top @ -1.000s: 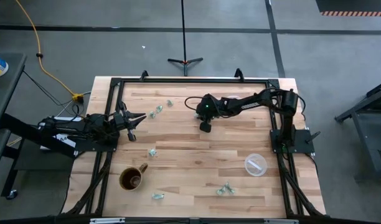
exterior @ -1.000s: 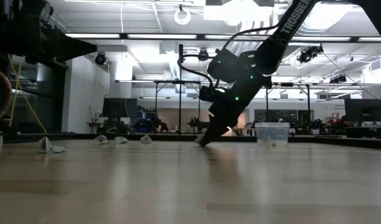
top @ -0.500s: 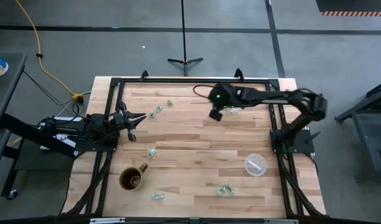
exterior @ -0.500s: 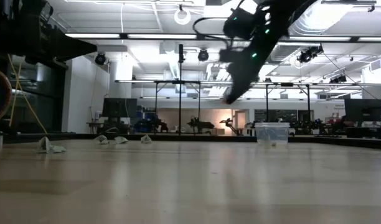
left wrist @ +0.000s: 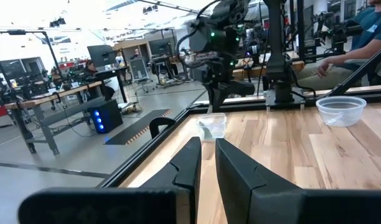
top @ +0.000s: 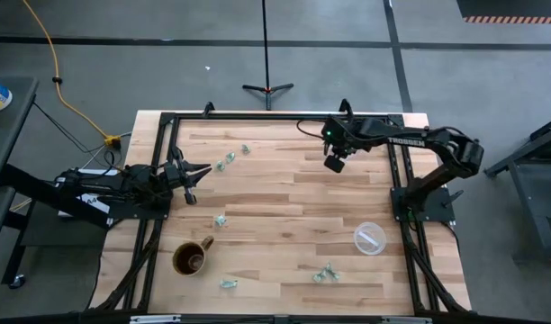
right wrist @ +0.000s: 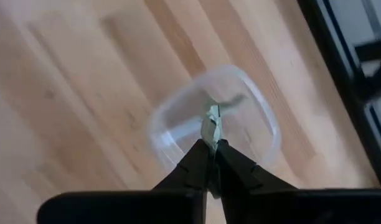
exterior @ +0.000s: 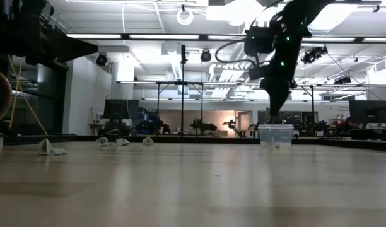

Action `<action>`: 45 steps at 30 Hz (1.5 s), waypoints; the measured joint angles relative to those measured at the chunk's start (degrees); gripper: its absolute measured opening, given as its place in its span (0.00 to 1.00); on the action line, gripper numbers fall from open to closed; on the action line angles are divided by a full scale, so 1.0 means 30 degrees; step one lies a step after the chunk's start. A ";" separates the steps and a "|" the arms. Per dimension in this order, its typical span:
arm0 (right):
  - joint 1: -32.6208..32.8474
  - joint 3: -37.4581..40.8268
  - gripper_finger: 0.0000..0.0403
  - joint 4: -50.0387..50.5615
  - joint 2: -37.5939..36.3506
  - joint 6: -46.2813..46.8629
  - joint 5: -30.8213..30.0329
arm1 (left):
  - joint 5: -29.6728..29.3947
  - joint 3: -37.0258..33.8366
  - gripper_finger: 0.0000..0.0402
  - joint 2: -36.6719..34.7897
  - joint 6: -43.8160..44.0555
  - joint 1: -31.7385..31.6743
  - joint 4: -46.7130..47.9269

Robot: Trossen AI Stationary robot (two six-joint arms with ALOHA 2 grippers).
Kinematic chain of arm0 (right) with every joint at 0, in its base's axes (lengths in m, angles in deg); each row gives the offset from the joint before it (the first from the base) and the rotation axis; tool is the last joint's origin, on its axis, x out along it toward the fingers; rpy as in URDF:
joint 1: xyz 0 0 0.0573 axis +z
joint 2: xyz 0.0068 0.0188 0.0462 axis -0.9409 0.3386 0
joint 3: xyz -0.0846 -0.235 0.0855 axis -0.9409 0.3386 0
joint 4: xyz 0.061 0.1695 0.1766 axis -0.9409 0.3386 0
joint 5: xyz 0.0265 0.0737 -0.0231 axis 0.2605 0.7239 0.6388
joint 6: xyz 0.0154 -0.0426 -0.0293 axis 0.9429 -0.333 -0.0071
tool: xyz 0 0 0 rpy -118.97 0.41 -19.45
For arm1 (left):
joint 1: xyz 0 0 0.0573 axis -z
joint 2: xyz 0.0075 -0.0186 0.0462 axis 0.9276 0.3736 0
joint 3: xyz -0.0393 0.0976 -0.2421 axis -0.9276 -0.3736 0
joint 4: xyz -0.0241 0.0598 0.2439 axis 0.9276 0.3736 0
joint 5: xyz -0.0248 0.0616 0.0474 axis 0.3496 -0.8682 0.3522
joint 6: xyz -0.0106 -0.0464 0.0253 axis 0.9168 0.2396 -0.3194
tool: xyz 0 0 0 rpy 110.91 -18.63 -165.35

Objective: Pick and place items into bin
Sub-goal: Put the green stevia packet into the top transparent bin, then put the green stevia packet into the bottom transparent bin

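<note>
My right gripper (top: 334, 164) hangs above the far right part of the table, shut on one tiny pale green-silver item (right wrist: 211, 126). In the low view it (exterior: 272, 112) is raised above the clear bin (exterior: 275, 135). The bin (top: 369, 238) stands on its base near the table's far edge, right of centre. Other items lie loose on the wood: a few (top: 229, 158) at far left, one (top: 221, 220) left of centre, others (top: 325, 273) near the front. My left gripper (top: 200, 170) waits at the left edge, open by a narrow gap (left wrist: 206, 155). My right gripper pinches the item between its two fingertips (right wrist: 203, 149). The bit's pale end (right wrist: 211, 118) sticks out just past them. The fingers point down, slanting. The item is lifted clear of the table.
A brown mug (top: 193, 256) stands near the front left. One item (left wrist: 211, 126) lies just ahead of my left gripper. A dark metal frame (top: 275, 115) runs round the table's edges. A seated person (left wrist: 358, 37) shows beyond the right side.
My right gripper has risen from the tabletop near the middle, staying shut, and swung toward the table's right edge and slightly toward the far edge. In the low view it now hangs above the bin. The left arm kept still.
</note>
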 joint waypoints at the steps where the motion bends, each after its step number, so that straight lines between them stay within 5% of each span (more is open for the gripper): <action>1: -0.0201 0.0152 0.06 -0.0014 0.0000 -0.0001 -0.0115 | -0.0008 0.0000 0.21 -0.0007 0.0005 0.0001 0.0000; 12: -0.1172 0.0515 0.34 -0.1216 0.0007 -0.0138 0.1452 | -0.0044 0.0000 0.21 0.0000 -0.0002 0.0007 0.0000; 17: 0.0010 0.0508 0.47 -0.3792 -0.0218 -0.0673 0.7732 | -0.0102 0.0000 0.21 -0.0004 -0.0002 0.0007 -0.0007; 19: 0.1469 0.0501 0.48 -0.4809 -0.0403 -0.1448 0.8699 | -0.0102 0.0000 0.21 -0.0006 -0.0002 0.0005 -0.0005; 25: 0.6574 0.0486 0.47 -0.5151 -0.0583 -0.1132 0.8345 | -0.0095 0.0000 0.21 -0.0007 -0.0002 0.0007 -0.0007; 39: 1.7282 0.0486 0.40 -0.4573 -0.0583 1.3557 0.6566 | -0.0087 0.0000 0.21 -0.0007 -0.0002 0.0007 0.0000; 45: 2.0422 0.0479 0.41 -0.5175 -0.0200 1.5968 0.4196 | -0.0080 0.0000 0.21 -0.0006 -0.0002 0.0000 0.0007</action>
